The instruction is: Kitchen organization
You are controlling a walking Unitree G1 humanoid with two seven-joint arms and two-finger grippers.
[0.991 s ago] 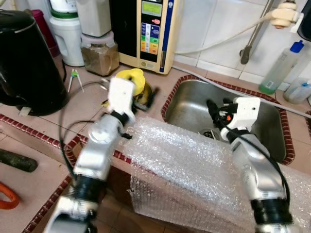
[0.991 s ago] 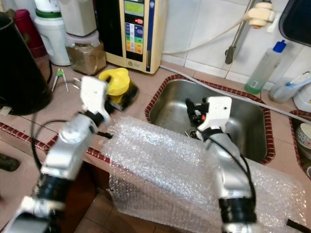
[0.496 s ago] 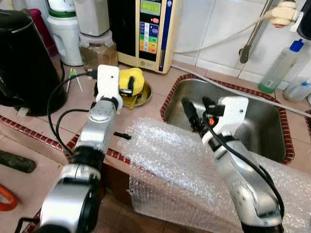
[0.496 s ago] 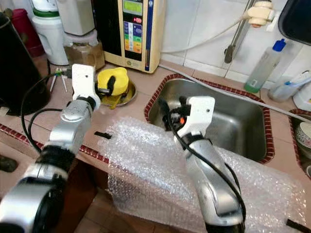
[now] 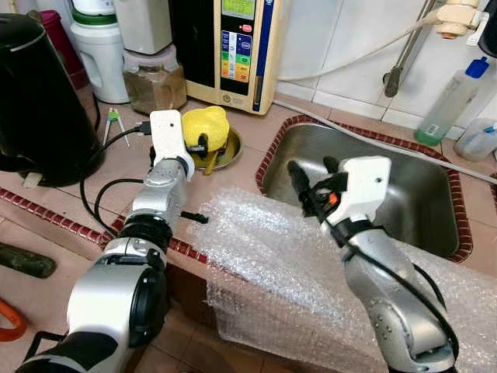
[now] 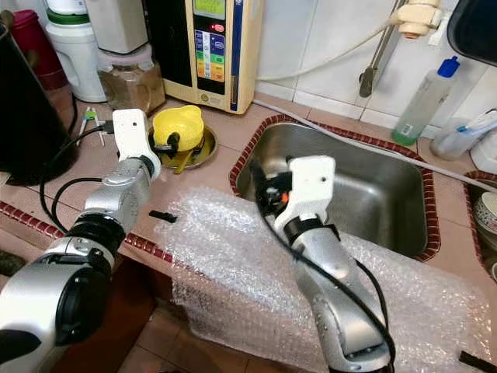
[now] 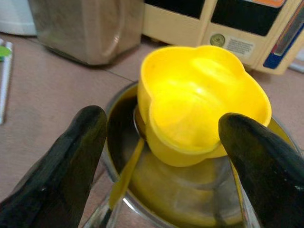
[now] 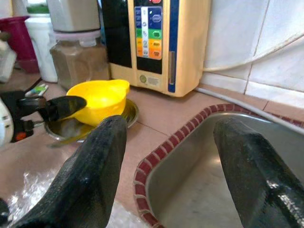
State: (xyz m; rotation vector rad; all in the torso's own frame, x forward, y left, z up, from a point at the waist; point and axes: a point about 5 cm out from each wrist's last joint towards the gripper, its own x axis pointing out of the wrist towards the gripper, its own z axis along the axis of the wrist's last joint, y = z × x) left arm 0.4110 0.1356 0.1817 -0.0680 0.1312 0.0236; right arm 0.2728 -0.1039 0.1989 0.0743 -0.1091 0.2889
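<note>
A yellow flower-shaped bowl (image 7: pixel 199 95) sits in a shallow metal dish (image 7: pixel 118 111) on the tiled counter, left of the sink (image 5: pixel 419 194). My left gripper (image 7: pixel 166 123) is open, one black finger on each side of the bowl and low by the dish rim; it also shows in the left eye view (image 5: pixel 200 144). My right gripper (image 5: pixel 312 172) is open above the sink's left edge, pointing toward the bowl (image 8: pixel 97 99). A sheet of bubble wrap (image 5: pixel 264 249) lies over the counter's front edge under my right arm.
A black kettle (image 5: pixel 39 93) stands at far left. A jar of brown powder (image 5: pixel 155 78) and a cream water machine (image 5: pixel 237 47) stand behind the bowl. A small green-tipped tool (image 5: pixel 114 124) lies on the counter. A plastic bottle (image 5: pixel 450 101) stands behind the sink.
My left gripper has swung in and straightened until its fingers flank the yellow bowl. My right gripper has moved left, from inside the sink to its left edge.
</note>
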